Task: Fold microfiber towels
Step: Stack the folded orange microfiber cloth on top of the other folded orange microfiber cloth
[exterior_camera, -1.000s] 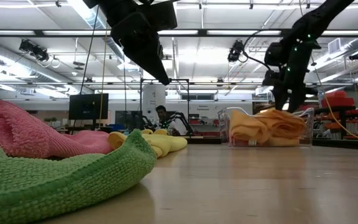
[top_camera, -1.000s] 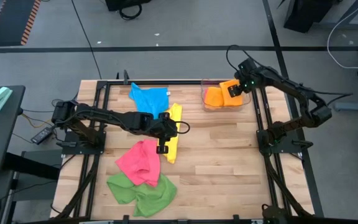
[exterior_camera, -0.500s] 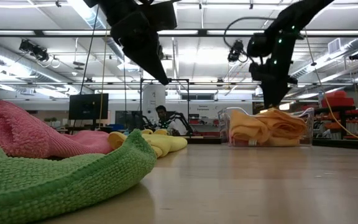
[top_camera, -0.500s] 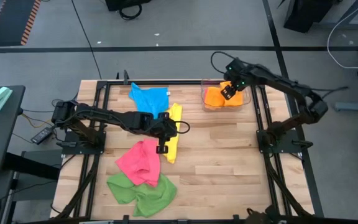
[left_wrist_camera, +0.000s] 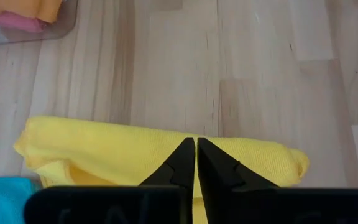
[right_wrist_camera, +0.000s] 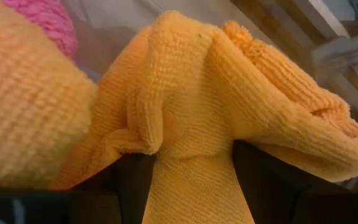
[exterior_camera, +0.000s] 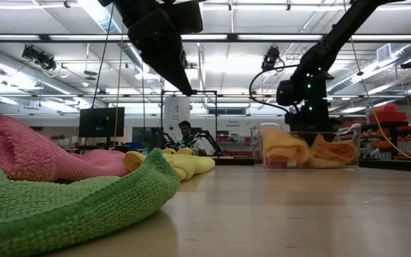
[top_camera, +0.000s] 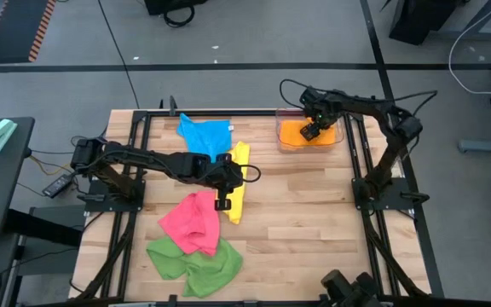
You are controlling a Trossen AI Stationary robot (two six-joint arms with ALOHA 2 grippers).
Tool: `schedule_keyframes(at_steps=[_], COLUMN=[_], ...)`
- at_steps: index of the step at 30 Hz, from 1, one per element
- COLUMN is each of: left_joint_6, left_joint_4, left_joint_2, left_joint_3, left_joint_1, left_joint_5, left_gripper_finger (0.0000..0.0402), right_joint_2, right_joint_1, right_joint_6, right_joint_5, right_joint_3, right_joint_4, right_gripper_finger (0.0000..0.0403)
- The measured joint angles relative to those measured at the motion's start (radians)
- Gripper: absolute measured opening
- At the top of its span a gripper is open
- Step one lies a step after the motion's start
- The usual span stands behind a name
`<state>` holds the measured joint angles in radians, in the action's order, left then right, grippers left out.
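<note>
Orange towel (top_camera: 297, 134) lies in the clear bin (top_camera: 283, 145) at upper right, gripped between the right gripper (top_camera: 310, 131)'s parted fingers. The left gripper (top_camera: 222, 203), nearly closed and empty, hovers over the yellow towel (top_camera: 239, 183) at centre. No writing is readable.

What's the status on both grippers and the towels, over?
Left gripper shut, empty, above yellow towel. Right gripper in bin, gripping orange towel. Nothing blocking.

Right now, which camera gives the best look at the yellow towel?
The left wrist view: the yellow towel spans the lower part of the picture, folded on bare wood. The high view shows it small, partly under the left gripper. The low view catches only a distant lump.
</note>
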<state>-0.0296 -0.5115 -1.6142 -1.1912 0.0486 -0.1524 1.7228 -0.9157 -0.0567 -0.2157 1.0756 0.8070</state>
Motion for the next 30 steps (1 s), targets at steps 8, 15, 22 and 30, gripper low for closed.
schedule_keyframes(at_steps=[8,15,22,30], left_joint_6=[-0.001,0.000,0.020,0.021], left_joint_4=[-0.002,0.010,0.013,0.011], left_joint_2=[0.000,0.000,0.000,0.000], left_joint_3=[0.000,0.000,-0.001,-0.001], left_joint_1=[-0.001,-0.001,-0.001,-0.001], left_joint_5=[0.000,0.000,0.000,0.000], left_gripper_finger=[0.0010,0.0027,0.0023,0.0014], right_joint_2=[-0.179,-0.218,-0.084,0.035], right_joint_1=[0.000,0.021,0.076,0.103], right_joint_6=[0.038,0.036,-0.025,-0.015], right_joint_5=[0.032,0.120,0.123,0.125], right_joint_3=[0.018,0.016,0.014,0.019], right_joint_4=[0.041,0.204,0.215,0.180], right_gripper_finger=[0.0227,0.0227,0.0227,0.0227])
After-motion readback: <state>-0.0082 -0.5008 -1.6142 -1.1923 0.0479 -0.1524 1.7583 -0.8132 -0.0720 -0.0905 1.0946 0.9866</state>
